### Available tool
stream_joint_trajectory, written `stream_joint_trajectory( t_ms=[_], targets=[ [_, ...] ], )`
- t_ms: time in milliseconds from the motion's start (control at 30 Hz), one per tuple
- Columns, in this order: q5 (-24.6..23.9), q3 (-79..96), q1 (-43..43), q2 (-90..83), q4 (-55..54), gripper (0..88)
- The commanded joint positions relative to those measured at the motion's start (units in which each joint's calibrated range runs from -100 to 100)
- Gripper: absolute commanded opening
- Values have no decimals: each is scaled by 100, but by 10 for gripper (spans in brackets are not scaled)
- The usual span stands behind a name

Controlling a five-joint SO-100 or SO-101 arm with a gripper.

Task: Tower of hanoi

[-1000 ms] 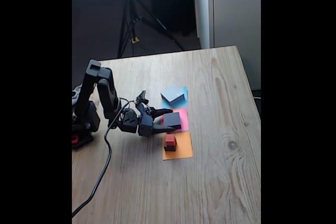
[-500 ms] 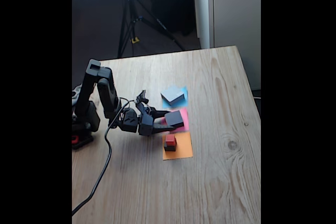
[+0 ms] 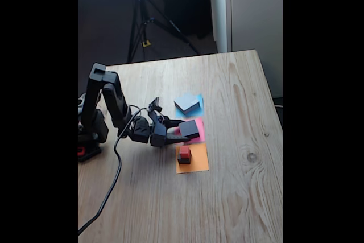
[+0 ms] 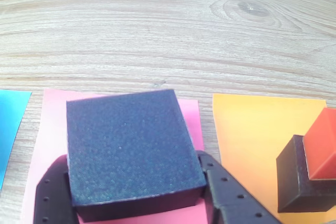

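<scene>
Clamping my two black fingers on the medium black square block, I hold it over the pink paper square. Beside it, on the orange paper square, the tiny red cube sits atop the small dark grey block. Farther off, the wide flat grey block rests on blue paper.

In the fixed view our arm is folded low and reaches to the right. Our gripper is horizontal. In the wrist view, its fingers press both sides of the block.
</scene>
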Motion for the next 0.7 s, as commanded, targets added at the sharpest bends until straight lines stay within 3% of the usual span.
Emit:
stream_joint_trajectory(
  t_ms=[0, 367, 667],
  targets=[
    [69, 144, -93, -992, 546, 139],
    [69, 235, -360, -3566, 2893, 136],
    [69, -1111, -686, -6072, 7393, 137]
  ],
)
